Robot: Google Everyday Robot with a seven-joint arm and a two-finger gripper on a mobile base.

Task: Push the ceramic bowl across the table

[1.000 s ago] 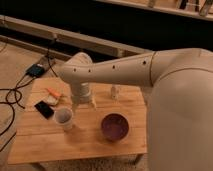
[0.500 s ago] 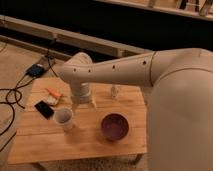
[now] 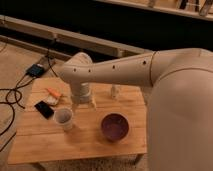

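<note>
Toward the near right corner of the desk (image 3: pixel 55 145), in the camera view, sits the ceramic bowl (image 3: pixel 115 126), upright and apart from everything else. Over the middle of the desk the gripper (image 3: pixel 83 104) hangs from the pale arm (image 3: pixel 115 72), pointing down, between the bowl and a white cup (image 3: pixel 64 118). How wide the gripper stands cannot be told. Near the left edge lie a black phone (image 3: pixel 44 109) and an orange item (image 3: pixel 53 93). A small white object (image 3: pixel 115 91) stands by the far edge.
</note>
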